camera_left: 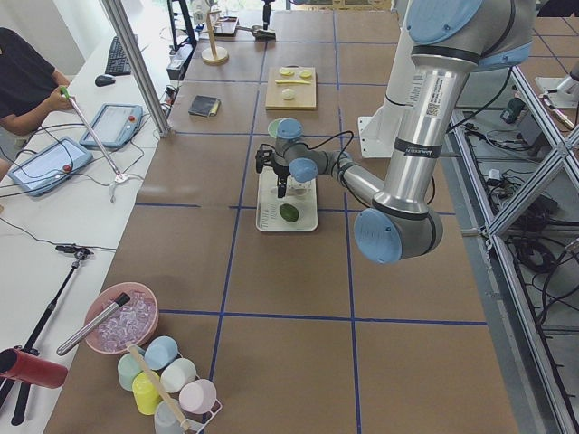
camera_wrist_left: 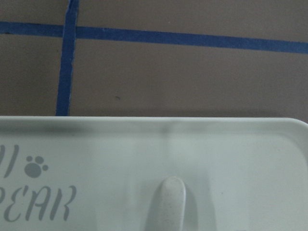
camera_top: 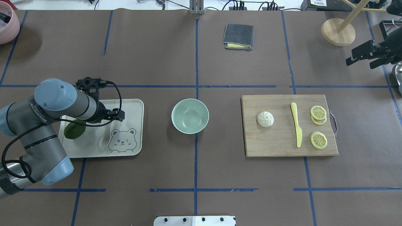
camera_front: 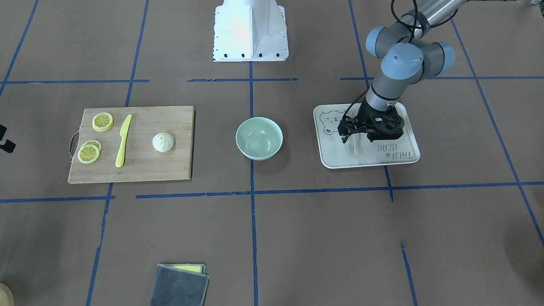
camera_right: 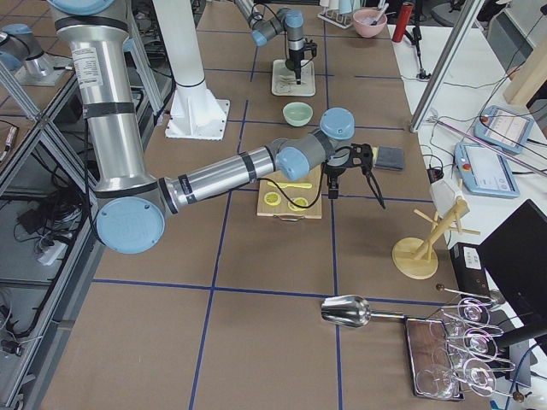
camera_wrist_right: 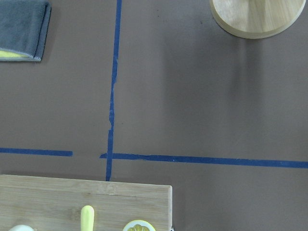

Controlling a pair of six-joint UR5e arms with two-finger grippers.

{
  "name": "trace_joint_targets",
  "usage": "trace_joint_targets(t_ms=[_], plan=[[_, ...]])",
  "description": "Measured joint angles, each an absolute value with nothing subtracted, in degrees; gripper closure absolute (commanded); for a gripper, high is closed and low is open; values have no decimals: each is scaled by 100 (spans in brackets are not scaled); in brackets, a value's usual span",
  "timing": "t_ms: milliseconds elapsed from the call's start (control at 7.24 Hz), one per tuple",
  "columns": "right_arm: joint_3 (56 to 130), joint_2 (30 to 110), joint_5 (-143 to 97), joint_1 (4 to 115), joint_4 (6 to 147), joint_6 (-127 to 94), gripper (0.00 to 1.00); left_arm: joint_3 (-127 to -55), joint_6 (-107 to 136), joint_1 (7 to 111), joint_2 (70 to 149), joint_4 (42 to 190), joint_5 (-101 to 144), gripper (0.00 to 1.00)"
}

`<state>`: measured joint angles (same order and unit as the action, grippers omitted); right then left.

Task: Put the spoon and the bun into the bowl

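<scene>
Taking the overhead camera as my clock face, with 12 pointing away from the robot, the bowl (camera_top: 188, 120) sits at mid-table with nothing in it. At its 9 o'clock is the bear-printed tray (camera_top: 133, 106), and I see the spoon (camera_top: 103, 140) lying there, scoop toward 6 and handle toward 12. The bear face is just at its 3 o'clock and the avocado (camera_top: 74, 130) at its 9.

My left gripper (camera_front: 356, 137) hangs low over the spoon's handle. From the front camera the fingers look spread, one on either side of the handle, with nothing pinched. The left wrist camera only gives me the handle tip and the tray's rim, no fingers.

At the bowl's 3 o'clock is the cutting board (camera_top: 276, 142). The bun (camera_top: 265, 119) rests on its near-bowl end, untouched. The yellow knife (camera_top: 296, 128) is at the bun's 3 o'clock, with the lemon slices (camera_top: 318, 140) beyond it.

My right gripper (camera_top: 361, 61) hovers off the board's 1 o'clock corner, well apart from the bun. Its two fingers are apart and hold nothing. A folded grey cloth (camera_top: 238, 35) lies at the bowl's 1 o'clock.
</scene>
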<state>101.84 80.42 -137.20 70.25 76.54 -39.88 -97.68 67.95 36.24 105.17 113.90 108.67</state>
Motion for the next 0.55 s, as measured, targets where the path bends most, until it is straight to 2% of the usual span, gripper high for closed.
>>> trace_joint_targets(t_ms=[553], plan=[[10186, 7781, -13354, 6399, 7669, -4496, 0, -9805, 6796, 3600, 10504, 11360, 10838, 36]])
